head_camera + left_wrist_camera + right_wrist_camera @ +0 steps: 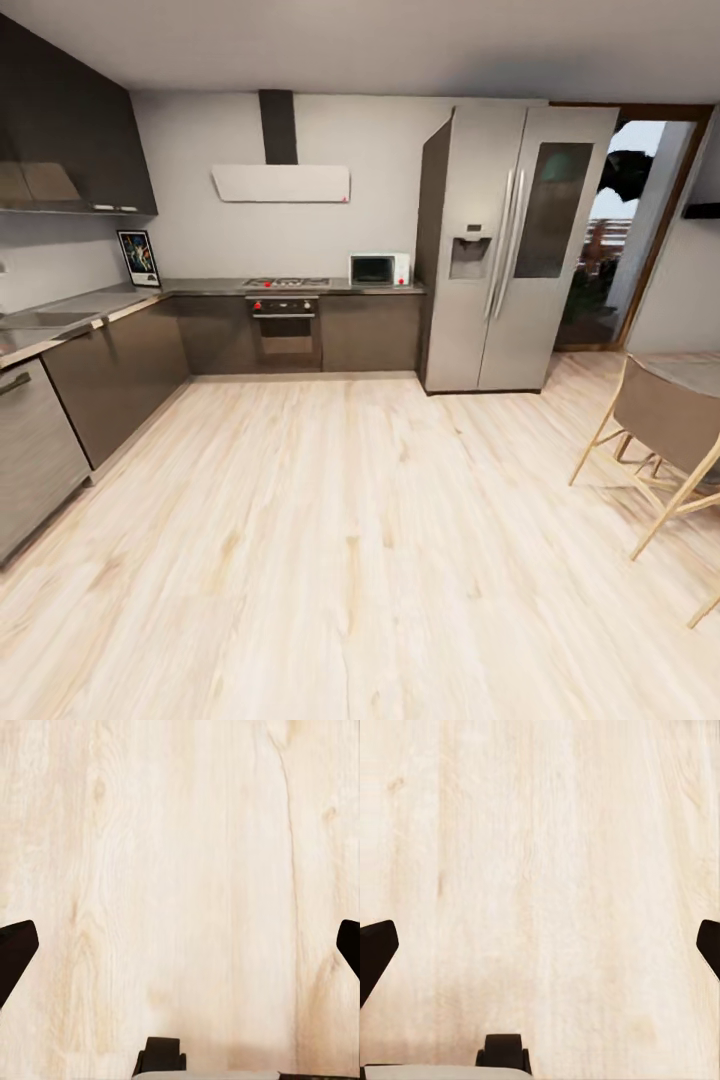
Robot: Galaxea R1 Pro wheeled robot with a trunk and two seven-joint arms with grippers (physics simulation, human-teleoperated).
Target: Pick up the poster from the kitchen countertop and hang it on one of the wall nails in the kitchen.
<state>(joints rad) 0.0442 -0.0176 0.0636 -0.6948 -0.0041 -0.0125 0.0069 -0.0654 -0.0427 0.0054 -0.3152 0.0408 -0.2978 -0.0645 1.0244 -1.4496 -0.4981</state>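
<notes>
Two end effectors, both spread wide with nothing between the fingers: left end effector [180, 945] over pale wood floor [187, 870], right end effector [540, 945] likewise over bare planks. Dark fingertips [15, 952] at opposite edges of each wrist view. Far across the kitchen, poster [138, 258] upright on the grey table [90, 302], leaning against the wall in the corner, left of the gas hob [287, 283]. Further right along the same table, white microwave [379, 269], then tall steel fridge [510, 250]. Range hood [281, 183] above the hob. Wooden chair [660, 440] at right, beside a round dining top. Wall nails too small to make out.
</notes>
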